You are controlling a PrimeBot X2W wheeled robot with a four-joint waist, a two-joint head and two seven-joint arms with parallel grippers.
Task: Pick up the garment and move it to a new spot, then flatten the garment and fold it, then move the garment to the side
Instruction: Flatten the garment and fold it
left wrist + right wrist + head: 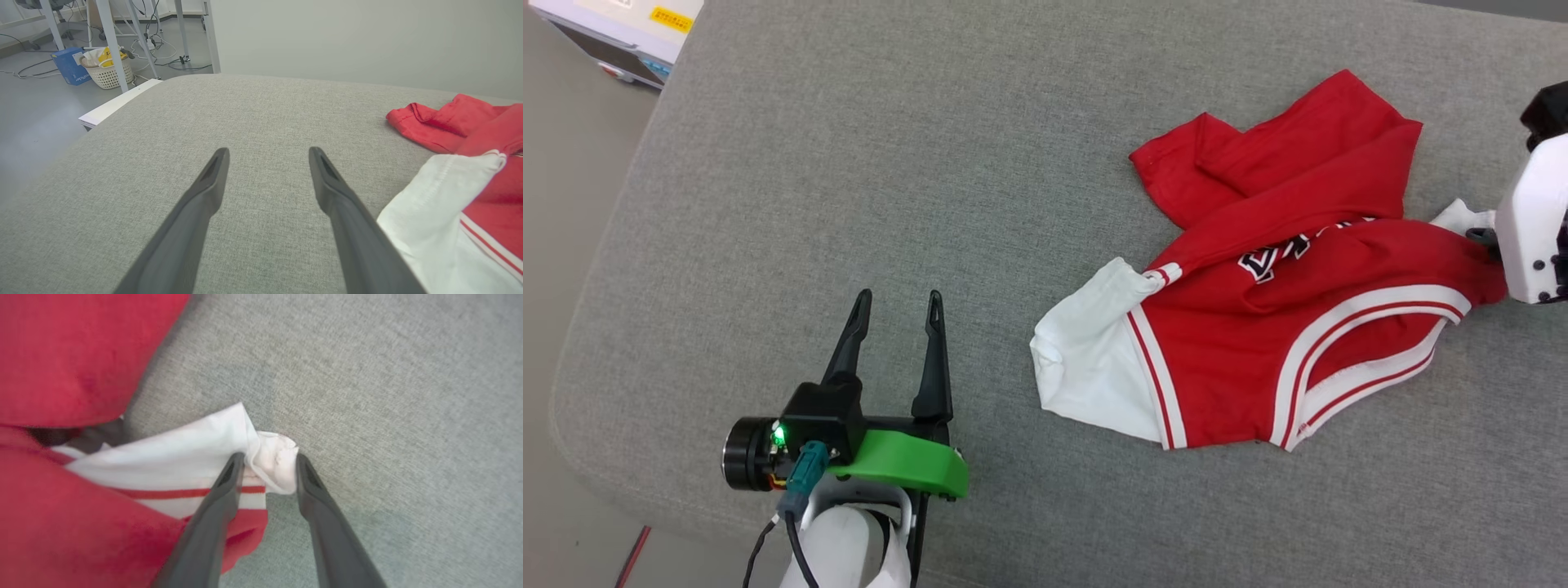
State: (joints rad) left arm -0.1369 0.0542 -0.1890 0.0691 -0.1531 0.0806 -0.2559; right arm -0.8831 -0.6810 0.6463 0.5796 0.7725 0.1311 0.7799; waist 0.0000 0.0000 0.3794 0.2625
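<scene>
The right gripper point(269, 456) is bracketing the bunched sleeve point(184, 455) of the shirt point(1225, 367) (gripped or not, I cannot tell); it should be taking more cloth. The left gripper point(899, 296) is hanging open.

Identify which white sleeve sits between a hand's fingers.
The sleeve between the right hand's fingers, at the shirt's right end; the other sleeve lies free, nearer the open left hand.

The red, white-sleeved garment point(1241, 359) lies crumpled, folded over itself, lettering half hidden.
</scene>
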